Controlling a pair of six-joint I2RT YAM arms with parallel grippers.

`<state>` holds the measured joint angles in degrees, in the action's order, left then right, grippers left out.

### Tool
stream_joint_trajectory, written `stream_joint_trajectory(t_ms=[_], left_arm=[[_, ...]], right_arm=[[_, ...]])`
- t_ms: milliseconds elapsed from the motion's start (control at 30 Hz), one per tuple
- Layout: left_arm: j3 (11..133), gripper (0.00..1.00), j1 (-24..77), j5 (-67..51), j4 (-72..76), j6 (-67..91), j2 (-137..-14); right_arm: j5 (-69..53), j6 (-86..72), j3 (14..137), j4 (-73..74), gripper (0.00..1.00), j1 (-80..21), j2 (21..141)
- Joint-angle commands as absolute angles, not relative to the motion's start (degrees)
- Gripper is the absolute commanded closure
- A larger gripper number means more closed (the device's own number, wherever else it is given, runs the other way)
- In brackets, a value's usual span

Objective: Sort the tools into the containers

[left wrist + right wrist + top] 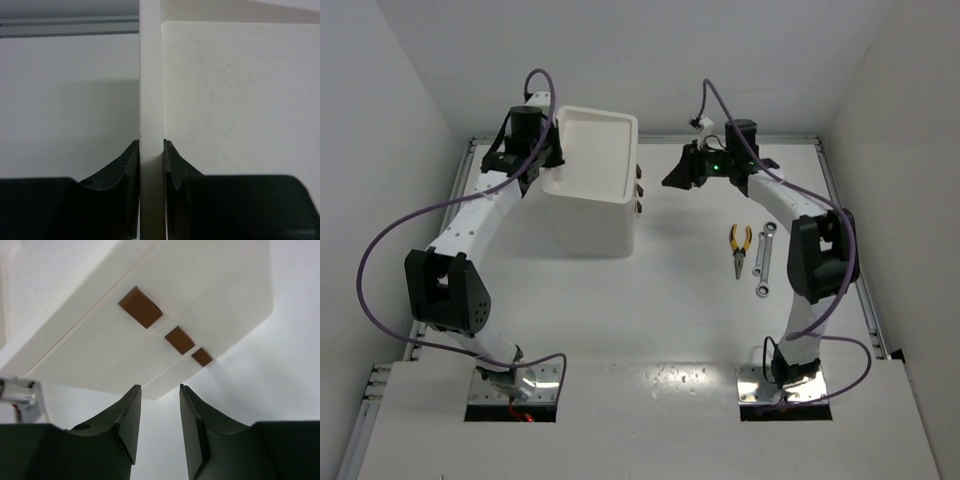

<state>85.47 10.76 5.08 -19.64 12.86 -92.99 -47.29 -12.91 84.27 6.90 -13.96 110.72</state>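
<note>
The white container (pixel 588 215) stands at the back left of the table, its shallow tray top (pixel 598 118) showing nothing in it. My left gripper (pixel 552 155) is shut on the tray's left rim; in the left wrist view the rim wall (pixel 150 75) runs straight between the fingers of that gripper (pixel 151 142). My right gripper (pixel 670 178) hovers open just right of the drawer knobs (pixel 639 185), holding nothing. The right wrist view has the gripper (pixel 160 386) facing three brown knobs (pixel 141 307) on flush drawer fronts (pixel 100 340). Yellow-handled pliers (pixel 741 248) lie on the table at the right.
Two slim silver wrenches (pixel 764 248) (pixel 763 289) lie just right of the pliers, close to my right arm's elbow (pixel 820 255). White walls close in the table at the back and both sides. Purple cables loop off both arms.
</note>
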Motion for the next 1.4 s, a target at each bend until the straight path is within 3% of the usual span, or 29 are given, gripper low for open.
stream_joint_trajectory(t_ms=[0,300,633,1367], left_arm=[[84.46,1.0,10.11,-4.21,-26.89,12.14,-98.96],[86.84,1.0,9.58,-10.01,-28.83,9.59,-100.63],[86.31,1.0,9.58,-11.69,-29.36,9.58,-100.63],[86.31,1.0,9.58,-12.13,-29.36,9.58,-101.16]], right_arm=[[-56.94,-3.7,80.08,-9.13,0.63,-12.74,108.72],[-63.73,10.89,87.28,-8.09,0.57,-14.41,117.15],[-61.87,10.37,90.43,-15.38,0.46,-15.47,120.5],[-64.16,4.13,97.03,-18.02,0.45,-19.86,124.1]])
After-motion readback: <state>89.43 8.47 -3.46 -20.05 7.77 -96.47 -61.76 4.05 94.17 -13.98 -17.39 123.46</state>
